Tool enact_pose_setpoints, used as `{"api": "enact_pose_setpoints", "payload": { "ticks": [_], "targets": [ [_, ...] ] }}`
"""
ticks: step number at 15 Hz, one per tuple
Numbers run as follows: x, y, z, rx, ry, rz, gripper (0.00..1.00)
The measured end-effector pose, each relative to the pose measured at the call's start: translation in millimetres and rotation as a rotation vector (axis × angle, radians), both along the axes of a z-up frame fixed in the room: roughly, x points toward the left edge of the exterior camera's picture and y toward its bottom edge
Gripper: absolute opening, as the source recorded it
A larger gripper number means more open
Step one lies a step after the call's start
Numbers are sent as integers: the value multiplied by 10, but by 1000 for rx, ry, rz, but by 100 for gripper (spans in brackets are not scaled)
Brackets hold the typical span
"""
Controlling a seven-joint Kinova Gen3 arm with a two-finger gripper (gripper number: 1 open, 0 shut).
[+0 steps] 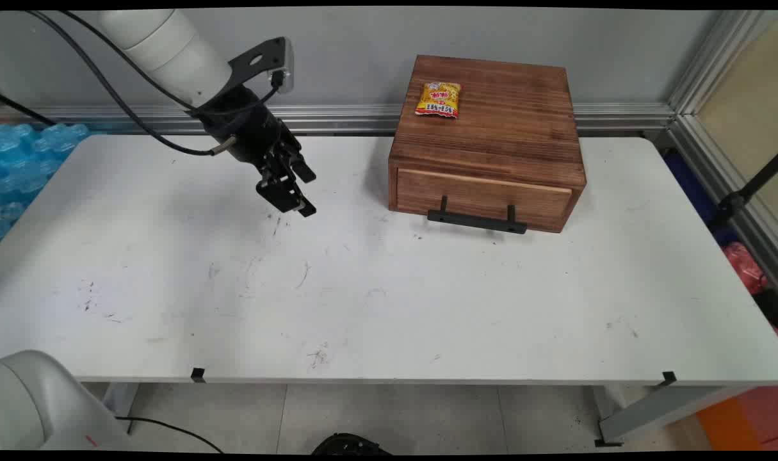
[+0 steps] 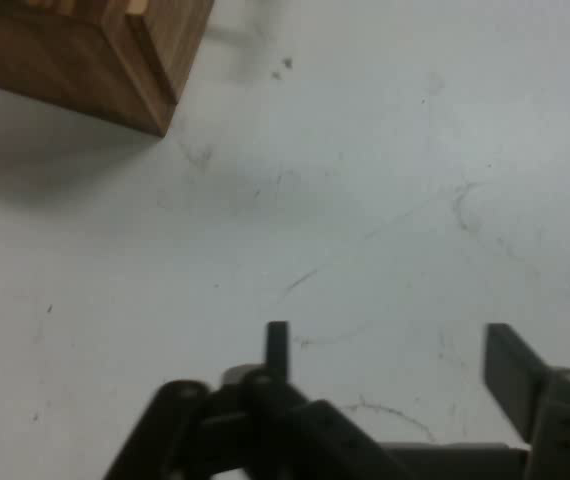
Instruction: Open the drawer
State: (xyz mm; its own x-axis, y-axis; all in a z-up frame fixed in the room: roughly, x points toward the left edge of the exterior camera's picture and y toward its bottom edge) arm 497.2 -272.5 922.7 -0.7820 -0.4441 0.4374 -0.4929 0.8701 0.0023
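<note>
Your gripper [image 1: 299,190] is hanging wide apart and empty over the table's [image 1: 389,301] far left. The drawer box [image 1: 488,144] is sitting to its right at the far edge, a snack packet [image 1: 438,99] lying on top.

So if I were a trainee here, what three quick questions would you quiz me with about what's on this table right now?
1. True or false: the gripper is holding the snack packet.
2. Where does the snack packet lie? A) inside the drawer B) on top of the wooden box C) on the bare table
3. Fill in: the drawer front carries a black ____.

Key
1. False: the gripper hangs open and empty over the table, left of the box.
2. B, near the top's back left corner.
3. Handle; the drawer is closed.
</note>
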Motion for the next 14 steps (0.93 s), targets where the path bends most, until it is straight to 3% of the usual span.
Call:
{"api": "enact_pose_setpoints", "payload": {
  "ticks": [1, 7, 14],
  "targets": [
    [-10, 9, 11, -2, 4, -3, 100],
    [-108, 33, 63, -26, 14, -32, 100],
    [-489, -116, 118, -85, 27, -66, 100]
  ]
}}
